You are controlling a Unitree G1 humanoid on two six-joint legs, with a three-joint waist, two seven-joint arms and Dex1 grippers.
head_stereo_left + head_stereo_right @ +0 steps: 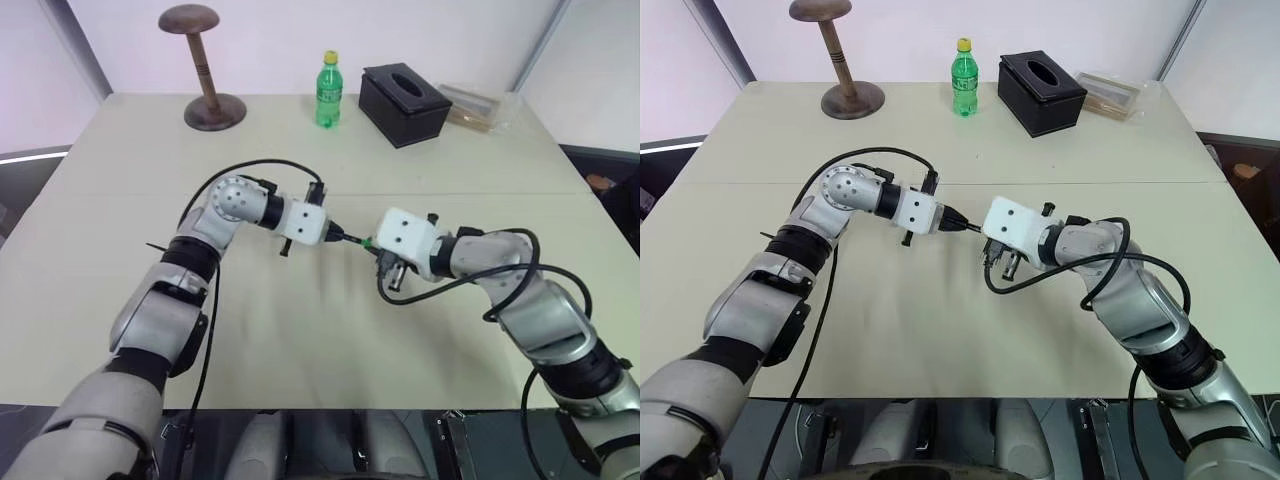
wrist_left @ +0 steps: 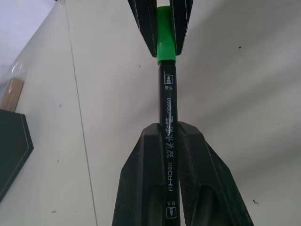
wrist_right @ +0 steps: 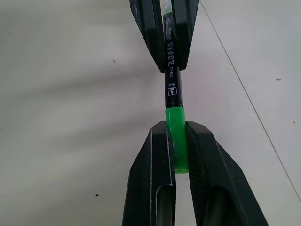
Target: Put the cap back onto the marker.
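Above the middle of the table my two grippers face each other tip to tip. My left gripper [image 2: 170,141] is shut on the black marker [image 2: 168,106], whose white lettering runs along its barrel. The bright green cap [image 3: 176,127] sits on the marker's end, and my right gripper [image 3: 178,141] is shut on that cap. From the head views the marker [image 1: 350,238] bridges the short gap between both hands, with the green cap [image 1: 367,243] at the right hand's fingertips. The left gripper [image 1: 338,234] and right gripper [image 1: 372,246] are almost touching.
At the table's back stand a wooden hat stand [image 1: 205,70], a green bottle with a yellow screw cap [image 1: 328,91], a black tissue box [image 1: 404,103] and a clear package [image 1: 478,108]. Black cables loop over both forearms.
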